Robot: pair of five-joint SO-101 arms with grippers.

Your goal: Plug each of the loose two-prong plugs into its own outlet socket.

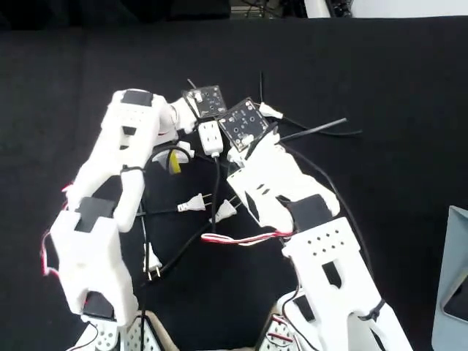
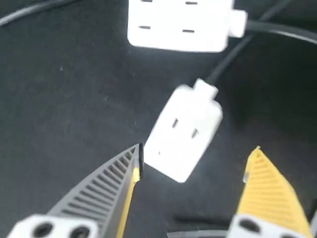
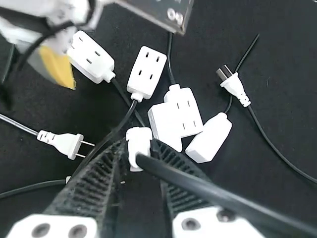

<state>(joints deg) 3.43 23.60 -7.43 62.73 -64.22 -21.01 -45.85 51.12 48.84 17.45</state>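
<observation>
- On the black cloth-covered table [image 1: 395, 66], between the two white arms, lies a tangle of white sockets, white plugs and thin black cords.
- The left gripper [image 2: 198, 149] has one ribbed grey finger and one ribbed yellow finger, and the two are spread wide.
- A white single outlet socket [image 2: 185, 131] lies flat with its near end between those fingertips. It is a rounded oblong block with one pair of slots facing up and a black cord leaving its far end.
- The yellow finger is apart from this socket. The grey tip is just beside its edge, and I cannot tell whether it touches.
- Just beyond it lies a white double outlet block [image 2: 178, 25], flat, with two pairs of slots and a cord at one side.
- The right gripper [image 3: 139, 150] has black ribbed fingers pressed in on a small white plug body [image 3: 137, 138]. A thick black cord [image 3: 208, 186] runs across one finger, and the plug's prongs are hidden.
- Just beside that plug sits a cluster of white outlet blocks [image 3: 176, 116], touching one another.
- A loose white two-prong plug [image 3: 62, 142] lies flat near the right gripper, its two bare metal prongs in no socket.
- A second loose plug [image 3: 233, 85], with flat prongs and a thin black cord, lies past the cluster, also unplugged.
- A third loose plug [image 1: 152, 262] lies near the left arm's base.
</observation>
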